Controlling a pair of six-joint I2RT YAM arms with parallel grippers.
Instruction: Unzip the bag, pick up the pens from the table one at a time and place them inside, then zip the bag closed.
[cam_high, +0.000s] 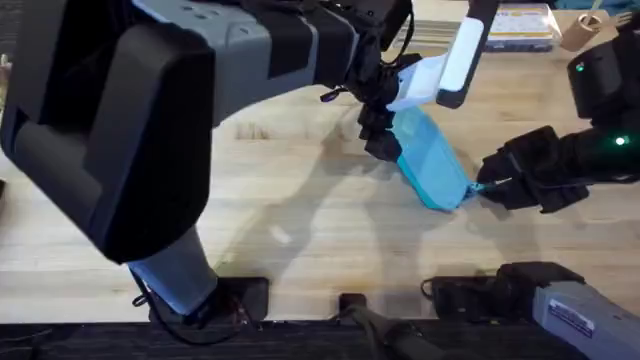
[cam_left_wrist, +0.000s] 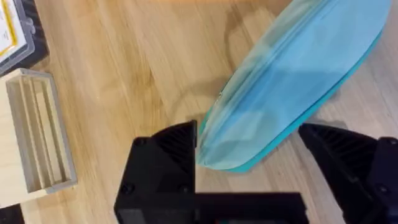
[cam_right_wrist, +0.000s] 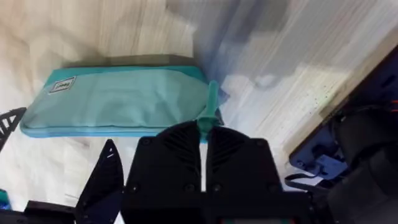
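Bag: the light blue soft fabric pencil pouch (cam_high: 432, 160) lies flat on the pale wooden desk (cam_high: 300, 210), between the two arms.
Left gripper (cam_left_wrist: 249, 149): jaws wide, straddling the pouch's far end without clamping.
Right gripper (cam_right_wrist: 204, 134): jaws narrow, pinching the small teal zipper pull tab (cam_right_wrist: 209, 106).
Risk: with that end unclamped, a tug on the tab would likely drag the whole pouch; the thin tab might also slip free.
Views: the right wrist shows the pinch on the tab; the overhead shows both arms' layout.
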